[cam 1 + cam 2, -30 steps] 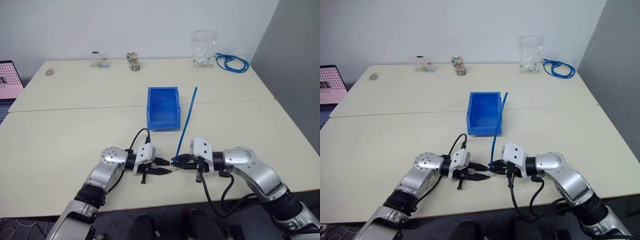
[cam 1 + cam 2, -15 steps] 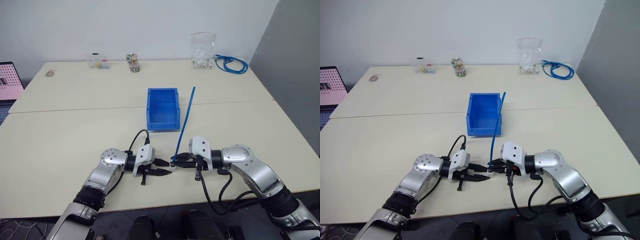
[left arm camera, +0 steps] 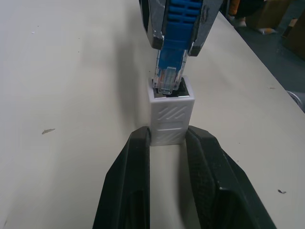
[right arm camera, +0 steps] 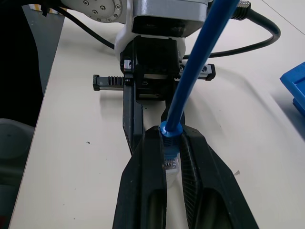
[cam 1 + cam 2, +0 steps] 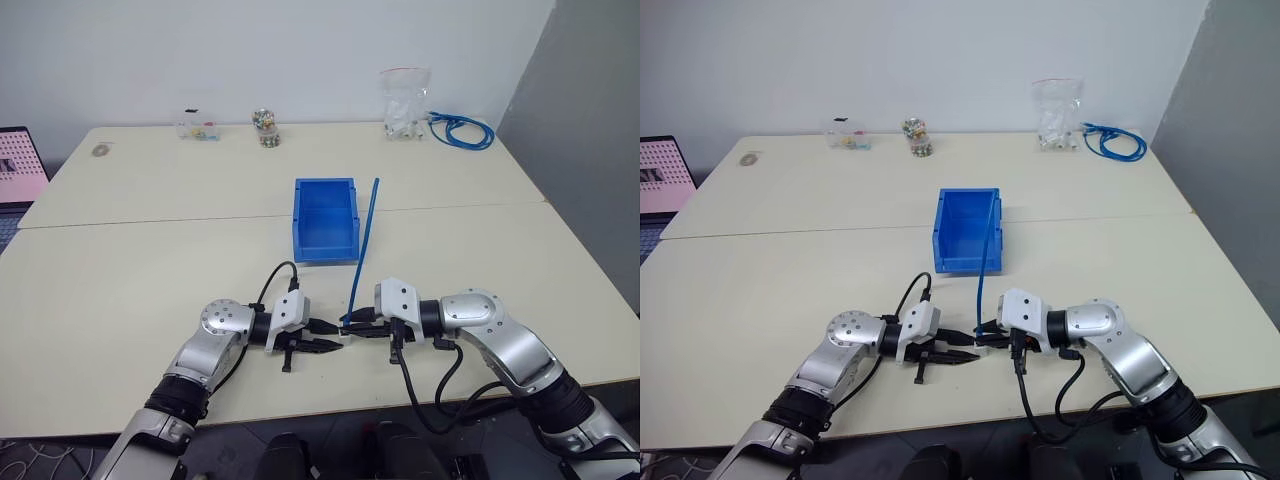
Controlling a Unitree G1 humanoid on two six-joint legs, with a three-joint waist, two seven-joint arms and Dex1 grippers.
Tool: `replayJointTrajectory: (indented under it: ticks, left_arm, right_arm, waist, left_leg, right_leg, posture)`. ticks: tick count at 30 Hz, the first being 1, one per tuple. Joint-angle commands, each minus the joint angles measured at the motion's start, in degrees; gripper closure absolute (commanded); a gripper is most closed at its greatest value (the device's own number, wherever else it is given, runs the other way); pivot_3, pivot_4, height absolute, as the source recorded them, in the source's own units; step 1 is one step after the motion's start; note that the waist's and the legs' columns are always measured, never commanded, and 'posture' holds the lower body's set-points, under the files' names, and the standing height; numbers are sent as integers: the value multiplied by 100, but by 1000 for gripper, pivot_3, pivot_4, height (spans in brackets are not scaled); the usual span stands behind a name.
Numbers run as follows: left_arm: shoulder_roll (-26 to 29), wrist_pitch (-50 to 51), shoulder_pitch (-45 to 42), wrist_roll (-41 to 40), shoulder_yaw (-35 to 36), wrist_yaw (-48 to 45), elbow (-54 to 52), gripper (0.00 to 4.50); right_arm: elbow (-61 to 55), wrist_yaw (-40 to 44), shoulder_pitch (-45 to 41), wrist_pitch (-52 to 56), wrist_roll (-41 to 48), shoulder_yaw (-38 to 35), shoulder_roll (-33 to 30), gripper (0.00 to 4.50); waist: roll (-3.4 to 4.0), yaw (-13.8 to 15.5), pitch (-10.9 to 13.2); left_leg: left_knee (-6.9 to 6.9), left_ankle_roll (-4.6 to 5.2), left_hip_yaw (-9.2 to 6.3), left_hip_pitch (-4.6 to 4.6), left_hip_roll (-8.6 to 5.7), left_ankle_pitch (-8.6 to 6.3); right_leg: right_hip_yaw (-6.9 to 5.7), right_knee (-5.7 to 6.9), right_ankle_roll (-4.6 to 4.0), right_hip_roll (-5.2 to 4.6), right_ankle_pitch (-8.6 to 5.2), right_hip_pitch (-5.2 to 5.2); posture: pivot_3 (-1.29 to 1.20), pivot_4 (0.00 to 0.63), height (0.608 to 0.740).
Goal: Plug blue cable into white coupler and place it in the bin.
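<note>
Now seat it squarely: left gripper fingers clamp the white coupler, right gripper fingers pinch the blue cable; plug at coupler's twelve-o'clock mouth, needs straight push.

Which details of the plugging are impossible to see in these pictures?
- Plug depth: in the left wrist view the blue cable enters the white coupler, whose walls hide the tip.
- Coupler in the head views: too small between left hand and right hand.

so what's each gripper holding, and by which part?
Left gripper: tiny white boxy plastic coupler, by its rear end. Right gripper: thin blue cable, by its plug boot.
</note>
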Motion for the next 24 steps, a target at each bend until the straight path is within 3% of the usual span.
replayJointTrajectory:
  ticks: [1, 24]
  left_arm:
    - [113, 68, 160, 134, -163, -106, -82, 3728]
    - [217, 19, 162, 139, -112, -40, -169, 3728]
  right_arm:
    - [134, 321, 122, 437, -27, 261, -117, 4348]
    - [1691, 459, -15, -185, -507, 370, 150, 4348]
  waist:
    - [0, 0, 0]
    - [6, -14, -42]
  left_leg:
    - [0, 0, 0, 0, 0, 0]
    - [-17, 4, 10, 56, 11, -3]
  right_leg:
    - [0, 0, 0, 0, 0, 0]
    - [5, 4, -9, 18, -6, 30]
  posture:
    - [0, 150, 740]
    - [0, 150, 740]
